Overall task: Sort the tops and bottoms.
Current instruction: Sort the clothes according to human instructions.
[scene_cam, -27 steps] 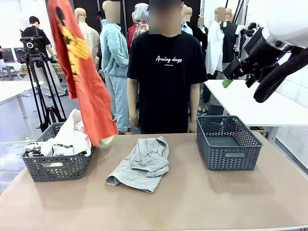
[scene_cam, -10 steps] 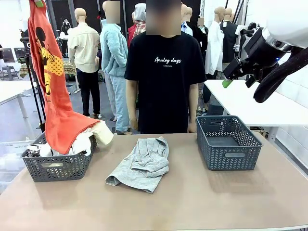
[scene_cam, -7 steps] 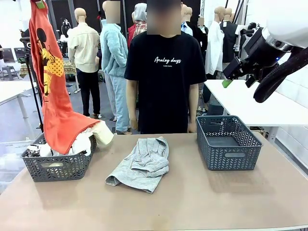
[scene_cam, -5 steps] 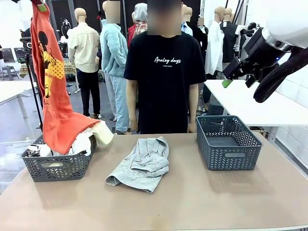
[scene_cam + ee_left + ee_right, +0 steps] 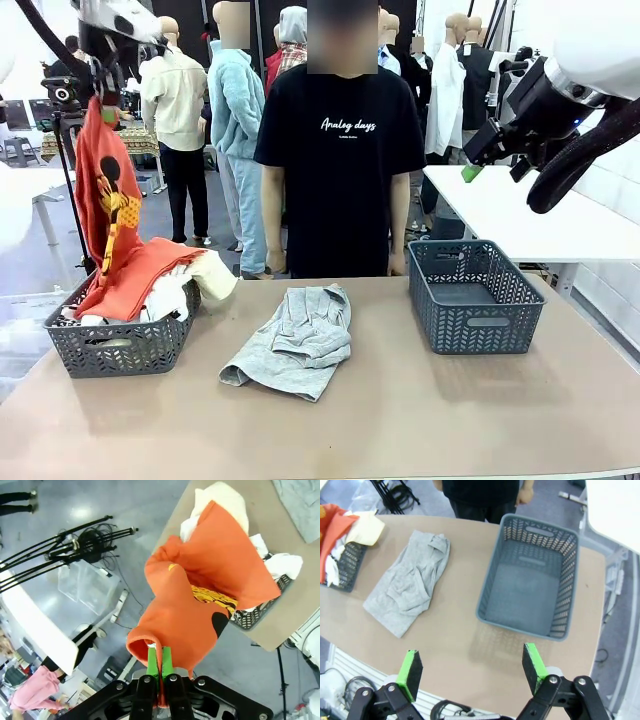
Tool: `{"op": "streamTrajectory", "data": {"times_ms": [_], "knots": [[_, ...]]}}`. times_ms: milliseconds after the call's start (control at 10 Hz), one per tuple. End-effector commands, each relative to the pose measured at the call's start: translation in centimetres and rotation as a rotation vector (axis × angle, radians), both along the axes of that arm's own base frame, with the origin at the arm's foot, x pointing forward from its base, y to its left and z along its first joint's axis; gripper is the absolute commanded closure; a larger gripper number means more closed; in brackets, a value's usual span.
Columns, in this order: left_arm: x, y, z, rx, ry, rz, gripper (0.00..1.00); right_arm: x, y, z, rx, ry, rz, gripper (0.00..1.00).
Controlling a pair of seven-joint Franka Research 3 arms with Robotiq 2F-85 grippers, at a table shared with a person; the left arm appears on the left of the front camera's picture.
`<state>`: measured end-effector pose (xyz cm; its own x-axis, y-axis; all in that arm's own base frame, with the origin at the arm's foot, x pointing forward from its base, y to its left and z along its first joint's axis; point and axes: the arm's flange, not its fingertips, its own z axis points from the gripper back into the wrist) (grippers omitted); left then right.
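My left gripper (image 5: 101,108) (image 5: 156,661) is shut on the collar end of the orange-red top (image 5: 112,215) (image 5: 200,605). The top hangs from it, and its lower part is heaped in the left basket (image 5: 115,348) (image 5: 256,618). A cream top (image 5: 212,274) (image 5: 225,500) and a white T-shirt (image 5: 166,298) (image 5: 282,564) also lie in that basket. Grey bottoms (image 5: 296,340) (image 5: 410,580) lie crumpled mid-table. My right gripper (image 5: 495,167) (image 5: 472,667) hangs open and holds nothing, high above the right side of the table.
An empty grey basket (image 5: 475,296) (image 5: 530,575) stands at the table's right. A person in a black T-shirt (image 5: 340,150) stands at the far edge, arms down. A camera tripod (image 5: 68,150) stands on the floor behind the left basket.
My left gripper has come down over the left basket with the orange-red top, and more of the cloth now lies piled in the basket. The right arm has not moved.
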<state>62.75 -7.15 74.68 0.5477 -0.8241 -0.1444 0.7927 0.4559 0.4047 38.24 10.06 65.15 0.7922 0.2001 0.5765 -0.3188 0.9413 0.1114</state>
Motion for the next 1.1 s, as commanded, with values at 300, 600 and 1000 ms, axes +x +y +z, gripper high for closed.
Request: {"op": "streamTrajectory", "data": {"times_ms": [300, 600, 1000], "knots": [[0.0, 0.0, 0.0, 0.0, 0.0, 0.0, 1.0, -0.2, 0.0, -0.3, 0.001, 0.009, -0.012, 0.0], [-0.5, -1.4, -2.1, -0.041, 0.047, -0.026, 1.0, -0.2, 0.0, -0.3, 0.001, 0.009, -0.012, 0.0], [-2.0, -1.6, -12.4, -0.073, 0.347, 0.223, 1.0, -0.2, 0.0, -0.3, 0.001, 0.009, -0.012, 0.0]]}}
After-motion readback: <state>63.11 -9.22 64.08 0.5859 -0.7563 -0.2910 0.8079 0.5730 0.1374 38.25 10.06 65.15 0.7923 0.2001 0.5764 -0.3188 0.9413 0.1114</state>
